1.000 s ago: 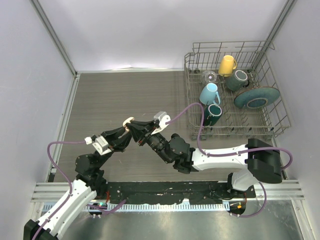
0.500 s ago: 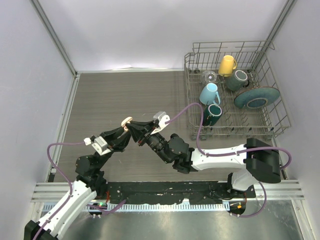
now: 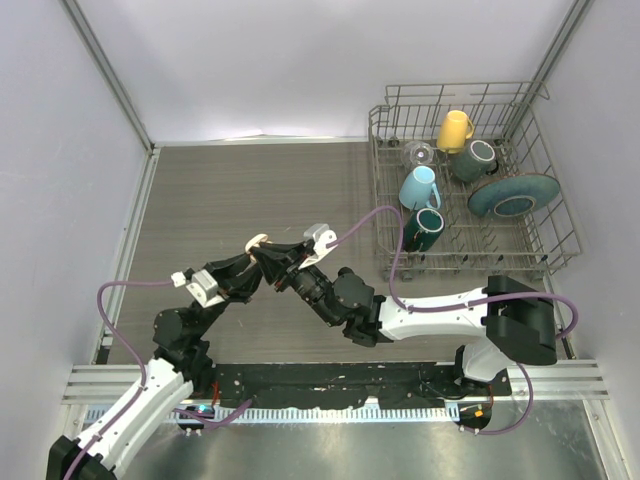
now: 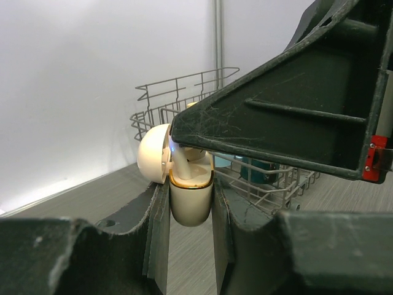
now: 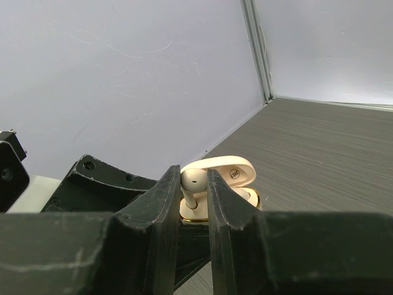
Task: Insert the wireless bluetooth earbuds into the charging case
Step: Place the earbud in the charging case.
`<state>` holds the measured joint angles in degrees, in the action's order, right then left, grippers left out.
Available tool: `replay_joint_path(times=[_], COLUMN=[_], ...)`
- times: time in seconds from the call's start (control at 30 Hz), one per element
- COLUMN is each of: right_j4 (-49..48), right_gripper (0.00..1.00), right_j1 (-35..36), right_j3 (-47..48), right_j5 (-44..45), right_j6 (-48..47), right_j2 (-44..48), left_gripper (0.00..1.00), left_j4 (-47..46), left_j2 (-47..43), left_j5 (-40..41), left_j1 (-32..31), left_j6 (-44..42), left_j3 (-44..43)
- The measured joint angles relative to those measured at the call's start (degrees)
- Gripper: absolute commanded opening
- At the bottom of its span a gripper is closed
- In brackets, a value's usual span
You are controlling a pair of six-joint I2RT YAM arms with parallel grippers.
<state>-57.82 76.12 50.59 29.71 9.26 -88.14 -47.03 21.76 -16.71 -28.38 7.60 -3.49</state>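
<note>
Left of the dish rack (image 3: pixel 500 240), above the table (image 3: pixel 220 190), a cream earbud (image 5: pixel 194 182) sits pinched in the closed right pincer (image 5: pixel 193 189). Its stem dips into the open charging case (image 4: pixel 191 203), whose body the left pincer (image 4: pixel 190 212) clamps. The right wrist view shows the earbud's head, the left wrist view only its stem.

table (image 3: pixel 220 200): grey woodgrain | on it: wire dish rack (image 3: pixel 520 263), far right

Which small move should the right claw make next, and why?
Probably open the right claw slightly: it pinches the cream earbud, whose stem already enters the open charging case held by the left claw, so the bud can be let go.
</note>
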Motion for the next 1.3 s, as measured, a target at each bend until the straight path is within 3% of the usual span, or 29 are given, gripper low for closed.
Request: replay_joint_path(times=[0.63, 0.7, 0.77, 0.93, 1.07, 1.3], right_j4=[4.8, 5.2, 6.0, 9.6, 11.6, 13.5], right_gripper=[0.01, 0.09, 0.24, 0.37, 0.57, 0.67], right_j1=[-0.1, -0.1, -0.1, -0.1, 0.0, 0.6], right_j3=[1.4, 1.4, 1.7, 3.5, 4.3, 4.3], right_j5=[-2.4, -2.3, -2.2, -1.8, -2.1, -2.2], right_j6=[1.4, 1.4, 1.4, 1.6, 2.4, 2.6], right_j2=[0.0, 0.0, 0.0, 0.2, 0.4, 1.7], left_gripper=[0.00, 0.00, 0.00, 0.00, 0.00, 0.00], left_j4=[0.2, 0.3, 0.3, 0.3, 0.3, 0.2], left_j2=[-3.7, -3.7, -3.7, -3.7, -3.1, -2.8], left_j5=[3.9, 4.1, 4.2, 4.3, 4.2, 3.6], left_j1=[0.0, 0.0, 0.0, 0.0, 0.0, 0.0], left_j6=[-0.1, -0.1, -0.2, -0.3, -0.3, -0.4], left_j3=[1.4, 1.6, 1.6, 1.6, 1.6, 1.6])
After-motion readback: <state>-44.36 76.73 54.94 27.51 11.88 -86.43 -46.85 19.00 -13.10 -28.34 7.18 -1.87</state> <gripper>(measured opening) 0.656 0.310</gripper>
